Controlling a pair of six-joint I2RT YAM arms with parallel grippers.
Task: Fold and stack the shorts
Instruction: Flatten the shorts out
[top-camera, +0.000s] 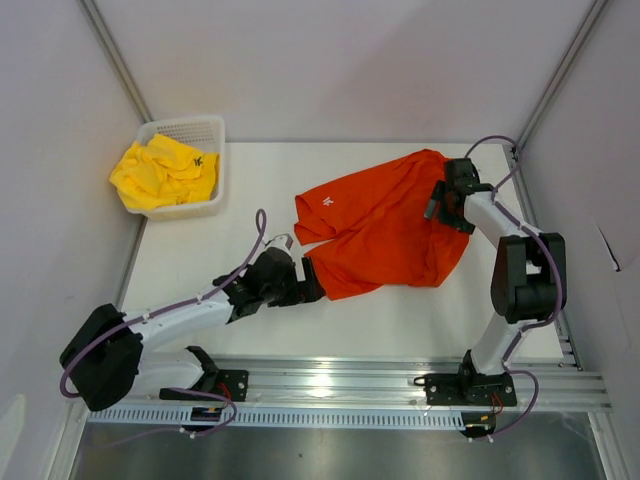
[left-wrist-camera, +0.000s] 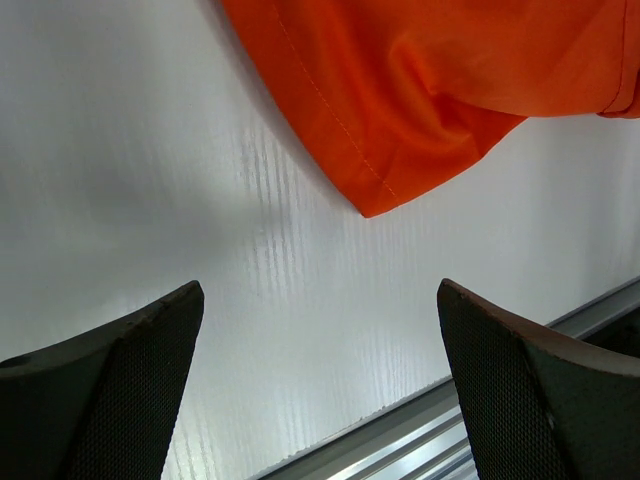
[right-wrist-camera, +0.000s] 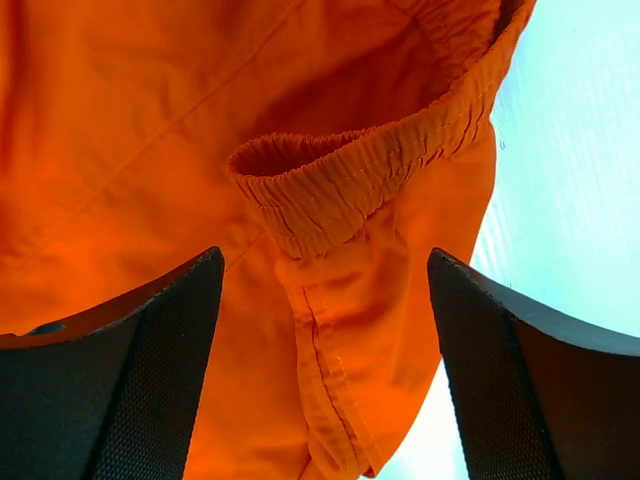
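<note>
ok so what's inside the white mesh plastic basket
Crumpled bright yellow fabric shorts fill the white mesh plastic basket, with a small black logo showing. They cover its bottom, so anything lying underneath them cannot be seen.

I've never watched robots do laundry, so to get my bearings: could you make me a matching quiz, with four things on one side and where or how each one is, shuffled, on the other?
Things:
1. orange-red shorts
2. yellow shorts
3. left gripper
4. right gripper

Places and states:
A. bunched in the white mesh basket
B. open, over the elastic waistband
C. spread on the table
D. open, over bare table near a leg-hem corner

Pairs: 1-C, 2-A, 3-D, 4-B.
</note>
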